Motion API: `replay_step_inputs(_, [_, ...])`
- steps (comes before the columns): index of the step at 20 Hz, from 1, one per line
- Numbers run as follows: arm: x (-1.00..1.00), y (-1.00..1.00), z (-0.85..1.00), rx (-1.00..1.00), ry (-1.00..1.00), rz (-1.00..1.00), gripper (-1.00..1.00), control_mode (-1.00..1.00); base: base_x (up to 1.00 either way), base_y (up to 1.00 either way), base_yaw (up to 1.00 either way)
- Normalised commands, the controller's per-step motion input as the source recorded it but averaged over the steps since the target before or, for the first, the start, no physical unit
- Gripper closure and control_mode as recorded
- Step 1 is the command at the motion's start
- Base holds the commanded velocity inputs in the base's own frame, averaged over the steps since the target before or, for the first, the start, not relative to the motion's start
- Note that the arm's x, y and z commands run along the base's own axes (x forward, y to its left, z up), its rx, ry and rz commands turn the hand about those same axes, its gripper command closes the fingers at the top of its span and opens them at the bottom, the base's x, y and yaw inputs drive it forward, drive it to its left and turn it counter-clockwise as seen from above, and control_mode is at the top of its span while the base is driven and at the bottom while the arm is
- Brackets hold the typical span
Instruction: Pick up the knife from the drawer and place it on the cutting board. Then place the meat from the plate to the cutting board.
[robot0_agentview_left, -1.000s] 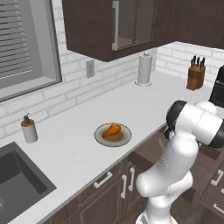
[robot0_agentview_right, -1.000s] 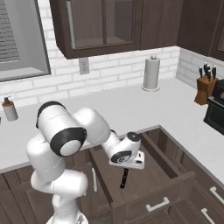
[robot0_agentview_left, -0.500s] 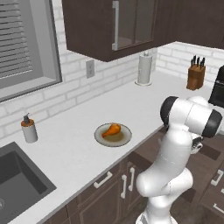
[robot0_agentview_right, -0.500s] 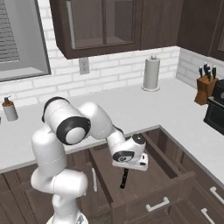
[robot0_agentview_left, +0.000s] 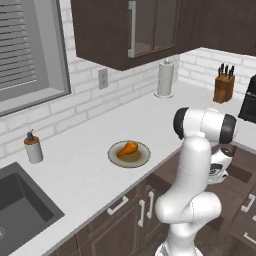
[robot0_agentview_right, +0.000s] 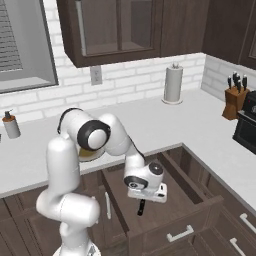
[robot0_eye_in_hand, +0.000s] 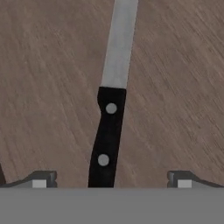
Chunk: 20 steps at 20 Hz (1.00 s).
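Observation:
The knife (robot0_eye_in_hand: 108, 135) lies flat on the wooden floor of the open drawer (robot0_agentview_right: 175, 222), black handle toward me and silver blade (robot0_eye_in_hand: 120, 43) pointing away. My gripper (robot0_eye_in_hand: 111, 180) hangs just above the handle, open, with one fingertip (robot0_eye_in_hand: 41, 179) on each side of it and nothing held. In the right base view the gripper (robot0_agentview_right: 146, 197) is down inside the drawer, and the knife handle (robot0_agentview_right: 141, 207) pokes out below it. The meat (robot0_agentview_left: 127, 148) rests on the plate (robot0_agentview_left: 142, 159) on the counter. The cutting board is out of view.
A paper towel roll (robot0_agentview_left: 165, 79) and a knife block (robot0_agentview_left: 223, 85) stand at the back of the white counter. A soap dispenser (robot0_agentview_left: 33, 147) sits by the sink (robot0_agentview_left: 20, 210). A black stove (robot0_agentview_right: 247, 130) is at the right, and dark cupboards (robot0_agentview_right: 120, 30) hang overhead.
The arm has swung a little to the right and the hand has sunk lower into the drawer, toward the knife. The jaws have stayed wide apart.

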Motion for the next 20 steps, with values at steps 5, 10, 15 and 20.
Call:
replay_step_inputs(5, [0.15, 0.0, -0.24, 0.0, 0.0, 0.0, -1.0, -1.0, 0.0, 0.0, 0.0])
replay_step_inputs(10, [0.19, -0.11, -0.21, 0.0, 0.0, 0.0, -1.0, -1.0, 0.0, 0.0, 0.0])
replay_step_inputs(15, [0.2, -0.26, -0.27, 0.0, 0.02, 0.0, -1.0, -1.0, 0.0, 0.0, 0.0])
replay_step_inputs(20, [0.09, -0.27, -0.48, 0.0, 0.0, -0.02, -1.0, -1.0, 0.0, 0.0, 0.0])
